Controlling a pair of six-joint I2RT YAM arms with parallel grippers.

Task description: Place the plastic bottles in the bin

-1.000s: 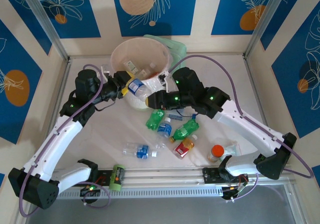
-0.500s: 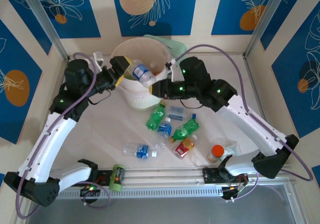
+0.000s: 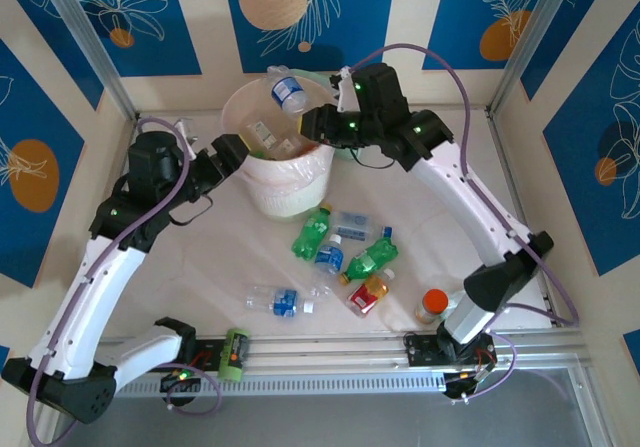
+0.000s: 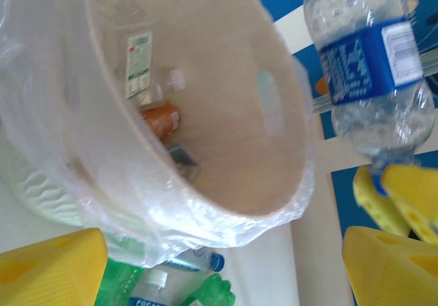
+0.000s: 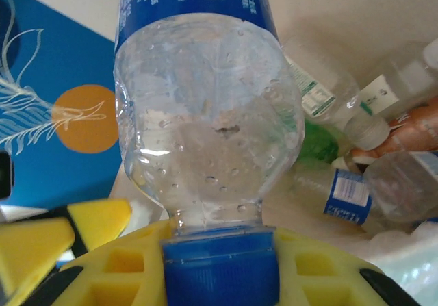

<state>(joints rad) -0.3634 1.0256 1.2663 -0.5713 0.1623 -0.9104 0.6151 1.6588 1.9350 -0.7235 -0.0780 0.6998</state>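
The bin [image 3: 285,195] is a white bucket with a pinkish bag, at the back middle of the table. Above its far rim my right gripper [image 3: 312,119] is shut on the blue cap [image 5: 220,268] of a clear, blue-labelled bottle [image 3: 288,92], which points away from the fingers. Seen from the left wrist, that bottle [image 4: 373,66] is outside the bin's mouth [image 4: 226,148], to the right beyond its rim. My left gripper [image 3: 232,153] stands open at the bin's left side, nothing between its fingers [image 4: 51,268]. Several bottles lie inside the bin [image 5: 356,189]. More lie on the table: green ones [image 3: 311,232] [image 3: 368,259], a blue-labelled one [image 3: 280,301] and a red-yellow one [image 3: 368,293].
An orange-capped clear container [image 3: 432,305] stands at the front right. A pale green box [image 3: 352,93] lies behind the bin. A green object [image 3: 234,353] sits on the rail by the left arm's base. Walls close in the table on three sides.
My left gripper opened, let go of the blue-labelled bottle and drew back to the left. My right gripper, holding the cap, lifted the bottle up over the bin.
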